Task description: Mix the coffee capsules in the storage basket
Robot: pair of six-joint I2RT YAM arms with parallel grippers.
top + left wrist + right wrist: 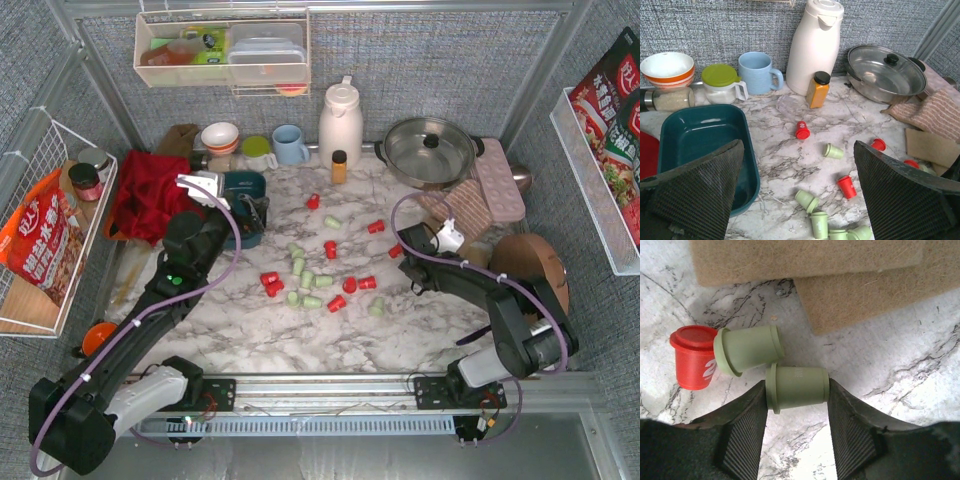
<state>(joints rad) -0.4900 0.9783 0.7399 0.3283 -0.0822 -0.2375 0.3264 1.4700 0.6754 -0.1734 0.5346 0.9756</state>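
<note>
The dark teal storage basket [243,183] stands at the left back of the marble table; in the left wrist view the basket [700,135] shows empty. Red and mint green coffee capsules [310,285] lie scattered over the table's middle, several also in the left wrist view [846,186]. My left gripper [256,213] is open and empty, hovering at the basket's right edge, also seen in its wrist view [800,195]. My right gripper [796,391] is shut end to end on a green capsule [797,384] low over the table. A second green capsule [747,349] and a red one [692,357] lie just beyond it.
A white thermos [340,120], steel pot with lid [430,150], blue mug [290,143], amber bottle [339,166] and bowls line the back wall. A red cloth [150,195] lies left of the basket. Cork mats [840,280] and a pink tray [497,178] sit at the right.
</note>
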